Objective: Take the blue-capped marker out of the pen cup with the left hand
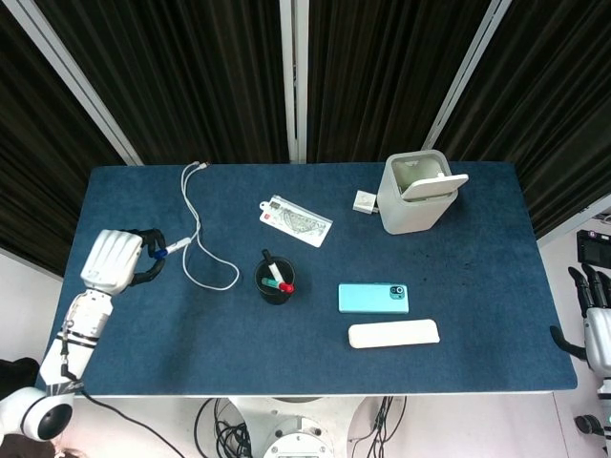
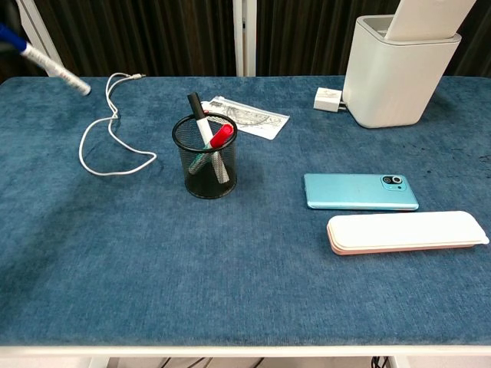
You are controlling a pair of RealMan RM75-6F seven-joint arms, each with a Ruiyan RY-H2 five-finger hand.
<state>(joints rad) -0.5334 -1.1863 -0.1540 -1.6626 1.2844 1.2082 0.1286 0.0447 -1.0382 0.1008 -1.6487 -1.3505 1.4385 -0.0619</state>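
Observation:
My left hand (image 1: 113, 260) is raised over the table's left side and grips the blue-capped marker (image 1: 171, 247), whose white barrel points toward the cable. The chest view shows only the marker (image 2: 51, 63) at the top left corner; the hand itself is out of frame there. The black mesh pen cup (image 1: 276, 284) (image 2: 205, 156) stands near the table's middle with a black-capped and a red-capped marker in it. Just past the table's right edge, my right hand (image 1: 594, 315) is held above table height, fingers pointing forward, holding nothing.
A white cable (image 1: 196, 234) loops between my left hand and the cup. A printed card (image 1: 295, 219) lies behind the cup. A cyan phone (image 1: 373, 298), a white case (image 1: 393, 334), a white bin (image 1: 412, 195) and a small charger (image 1: 364, 201) occupy the right half.

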